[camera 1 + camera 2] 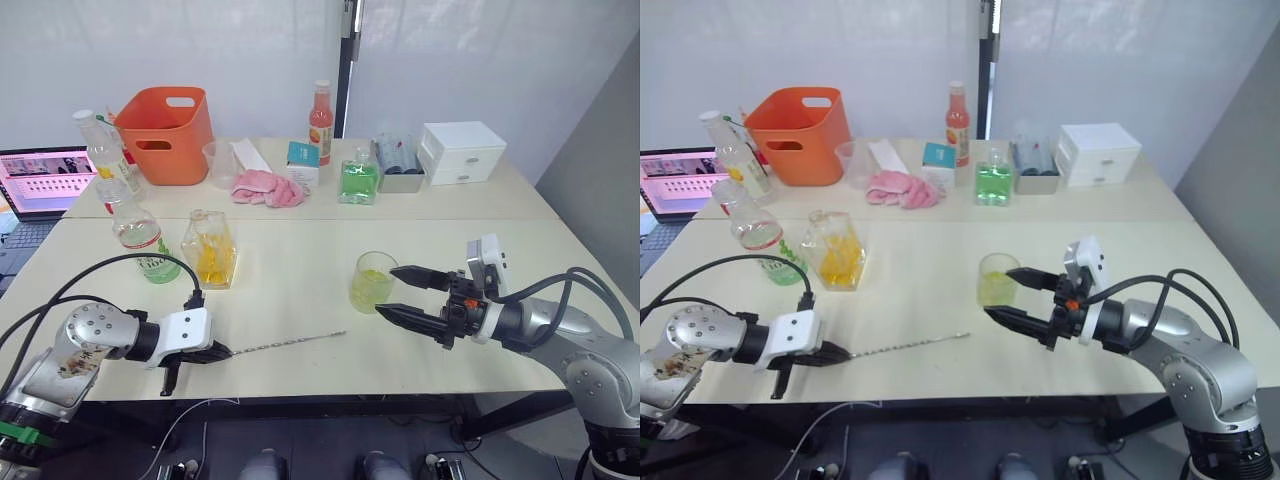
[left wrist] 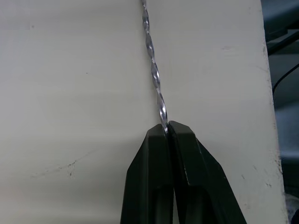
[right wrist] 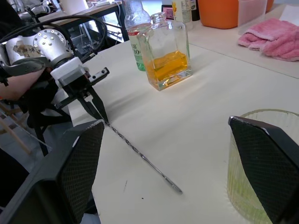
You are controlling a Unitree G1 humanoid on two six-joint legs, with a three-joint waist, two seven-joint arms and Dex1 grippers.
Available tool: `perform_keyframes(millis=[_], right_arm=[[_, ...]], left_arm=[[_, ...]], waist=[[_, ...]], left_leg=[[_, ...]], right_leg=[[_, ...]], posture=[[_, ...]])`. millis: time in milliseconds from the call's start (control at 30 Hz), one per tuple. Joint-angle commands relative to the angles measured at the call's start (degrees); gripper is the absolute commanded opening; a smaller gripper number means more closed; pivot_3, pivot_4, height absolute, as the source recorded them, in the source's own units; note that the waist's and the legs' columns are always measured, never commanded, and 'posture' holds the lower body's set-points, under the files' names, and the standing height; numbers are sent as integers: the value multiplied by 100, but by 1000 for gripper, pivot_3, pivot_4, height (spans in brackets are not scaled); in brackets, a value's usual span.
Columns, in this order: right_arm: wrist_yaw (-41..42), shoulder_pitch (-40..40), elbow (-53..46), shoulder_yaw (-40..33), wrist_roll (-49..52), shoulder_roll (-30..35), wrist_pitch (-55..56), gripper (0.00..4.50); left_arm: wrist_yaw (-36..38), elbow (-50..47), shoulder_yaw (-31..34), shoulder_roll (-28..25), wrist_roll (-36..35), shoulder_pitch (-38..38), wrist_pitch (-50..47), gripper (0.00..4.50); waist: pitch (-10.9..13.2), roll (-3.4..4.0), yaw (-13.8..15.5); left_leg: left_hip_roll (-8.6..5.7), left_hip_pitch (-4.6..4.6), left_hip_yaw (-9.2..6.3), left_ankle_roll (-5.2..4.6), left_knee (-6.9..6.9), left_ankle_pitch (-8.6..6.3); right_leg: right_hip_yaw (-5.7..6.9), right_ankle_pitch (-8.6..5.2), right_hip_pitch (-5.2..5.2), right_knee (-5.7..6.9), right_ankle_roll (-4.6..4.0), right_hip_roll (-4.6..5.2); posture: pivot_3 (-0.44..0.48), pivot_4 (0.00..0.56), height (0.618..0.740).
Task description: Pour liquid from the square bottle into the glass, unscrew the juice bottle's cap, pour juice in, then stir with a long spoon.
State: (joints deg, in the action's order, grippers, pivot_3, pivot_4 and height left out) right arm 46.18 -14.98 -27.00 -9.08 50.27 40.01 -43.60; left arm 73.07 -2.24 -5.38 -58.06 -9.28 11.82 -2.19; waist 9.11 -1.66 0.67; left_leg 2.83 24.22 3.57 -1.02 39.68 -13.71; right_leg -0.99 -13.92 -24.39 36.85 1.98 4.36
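The long spoon [image 1: 290, 342] lies flat near the table's front edge. My left gripper [image 1: 222, 352] is shut on its near end, the fingertips [image 2: 180, 135] pinching the twisted stem. The glass [image 1: 372, 282] stands mid-table with yellow-green liquid in it. My right gripper [image 1: 386, 290] hangs open just right of the glass, one finger on each side of its right edge, apart from it. The square bottle [image 1: 210, 250] with orange liquid stands upright at the left, with the juice bottle [image 1: 146, 242] beside it. The juice bottle's cap is not in view.
Along the back stand an orange basket [image 1: 165, 130], a yellow-labelled bottle [image 1: 105, 150], a measuring cup [image 1: 220, 165], a pink cloth [image 1: 268, 187], a green square bottle [image 1: 358, 180], a tall orange-red bottle [image 1: 320, 115] and a white drawer box [image 1: 460, 150]. A laptop [image 1: 40, 180] sits far left.
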Motion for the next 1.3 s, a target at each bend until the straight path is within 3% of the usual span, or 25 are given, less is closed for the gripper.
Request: perform_keyframes(millis=[33,267,433,667,767,1000,1300], right_arm=[[-25,-37,-183,-88,96,13,40,4500],[-92,15,-201,-82,102,-16,36,4500],[-168,97,-262,-124,151,-25,16,4500],[-231,122,-324,-183,232,5,-25,4500],[-249,128,-340,-193,251,9,-37,4500],[-288,125,-348,-196,269,12,-31,4500],[-330,194,-383,-201,274,10,4,4500]], left_arm=[[179,110,-22,-5,-92,161,-273,938],[512,-87,225,-151,-611,403,-1090,3244],[656,-329,209,-274,-746,278,-1431,3244],[219,-367,-76,-20,-340,175,-1504,3244],[81,-250,-247,26,-41,214,-1440,2451],[406,-108,-401,-109,101,216,-1311,127],[807,228,-120,-55,-198,524,-774,44]], waist=[[0,0,-1],[0,-1,-1],[0,0,-6],[0,-1,3],[0,-1,10],[-1,1,-25],[-1,1,-16]], left_leg=[[0,-1,1,0,0,0],[-1,2,-1,0,4,0],[0,0,-2,0,3,0],[-1,0,-2,0,4,0],[-3,-2,-3,0,6,0],[-2,-7,-1,0,3,0],[-1,-6,-1,0,3,0]], right_leg=[[0,0,0,1,0,0],[0,-1,1,4,5,0],[0,-1,0,6,5,-2],[-1,-1,1,8,5,-2],[-1,-1,5,9,6,-1],[-3,-2,5,12,5,-2],[-3,-2,3,14,5,-3]], posture=[[0,150,715],[0,150,715],[0,150,715],[0,150,715],[0,150,715],[0,150,715],[0,150,715]])
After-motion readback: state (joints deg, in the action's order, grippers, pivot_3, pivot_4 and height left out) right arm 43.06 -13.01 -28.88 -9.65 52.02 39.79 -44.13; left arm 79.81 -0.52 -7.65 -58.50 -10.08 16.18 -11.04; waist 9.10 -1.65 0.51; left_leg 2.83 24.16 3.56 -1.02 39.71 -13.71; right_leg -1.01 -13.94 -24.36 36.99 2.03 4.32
